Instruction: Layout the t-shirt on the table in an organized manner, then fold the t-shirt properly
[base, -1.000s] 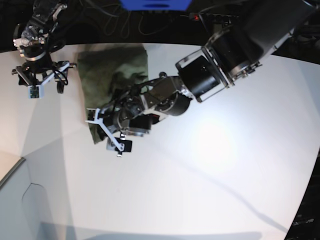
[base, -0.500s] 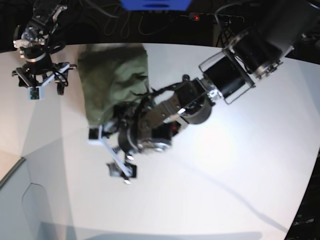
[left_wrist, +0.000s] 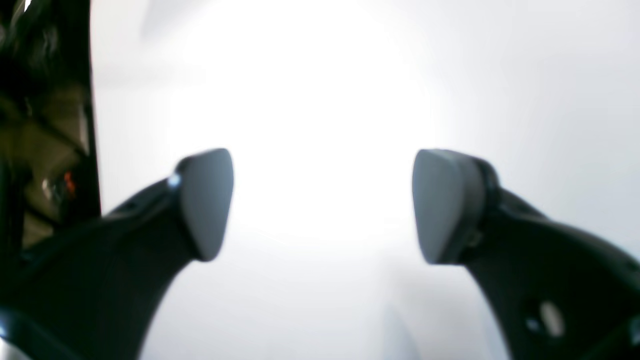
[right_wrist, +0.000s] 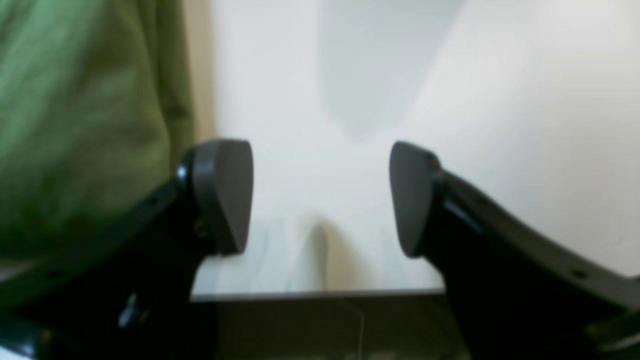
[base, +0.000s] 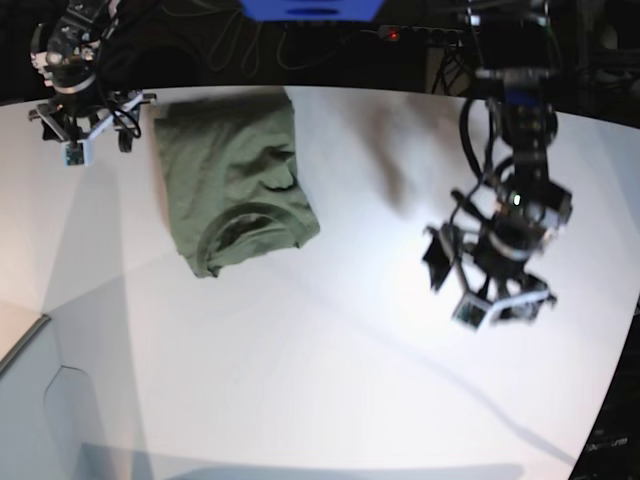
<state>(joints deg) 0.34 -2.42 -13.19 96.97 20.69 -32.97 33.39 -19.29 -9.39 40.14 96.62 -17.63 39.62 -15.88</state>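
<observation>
Olive-green soft cloth t-shirt (base: 235, 180) lies on the smooth, matte white tabletop (base: 330, 370), between the two grippers in the base view and nearer the right one. Its upper part is spread fairly flat, with light creases; at the lower end a curved fold crosses the fabric. The black right gripper (right_wrist: 320, 200) hangs just beside the shirt, its fingers wide apart with bare white surface between them. Well apart on the shirt's other side, the black left gripper (left_wrist: 322, 205), blurred, also stands wide, holding nothing, with tabletop beneath it.
</observation>
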